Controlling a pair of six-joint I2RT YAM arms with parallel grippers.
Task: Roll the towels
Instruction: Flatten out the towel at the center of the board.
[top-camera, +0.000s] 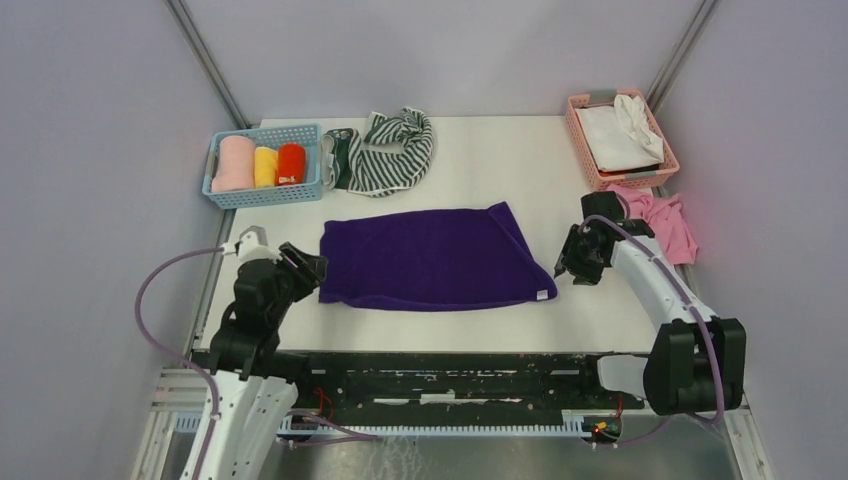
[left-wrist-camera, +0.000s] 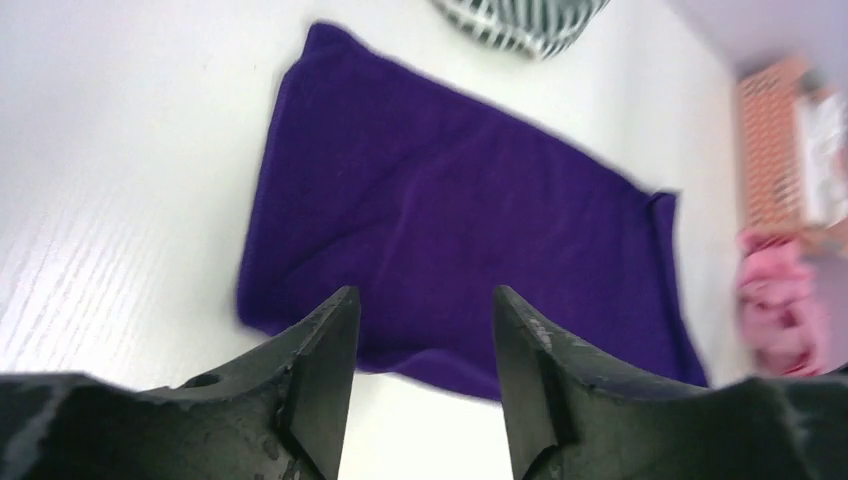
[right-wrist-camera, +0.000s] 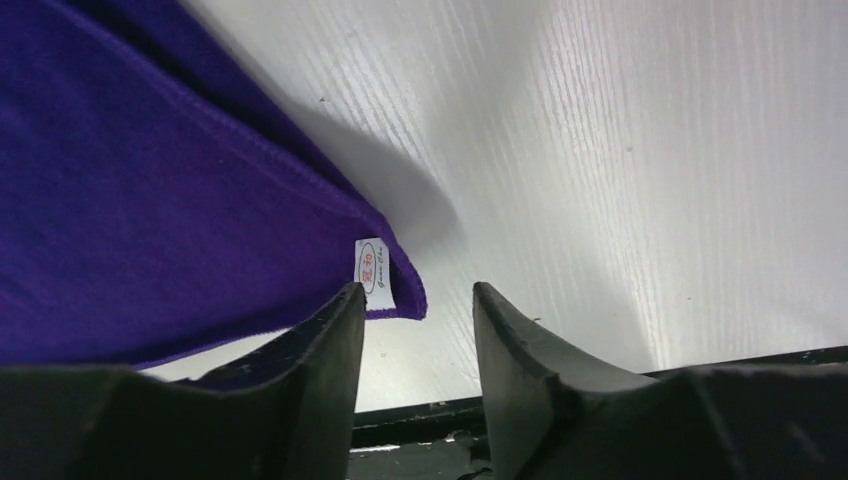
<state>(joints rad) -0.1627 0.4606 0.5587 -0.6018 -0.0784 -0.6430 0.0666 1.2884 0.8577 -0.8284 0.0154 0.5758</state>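
purple cloth (right-wrist-camera: 150, 200) – white corner tag (right-wrist-camera: 371, 268), txt unreadable

Top view: sharp, evenly lit.
Left wrist: blurred, table (left-wrist-camera: 120, 150) glaring white.
Right wrist: crisp; soft shadow beside purple cloth (right-wrist-camera: 150, 200).

Left wrist view's top edge cuts off the blurred striped towel (left-wrist-camera: 520, 20).
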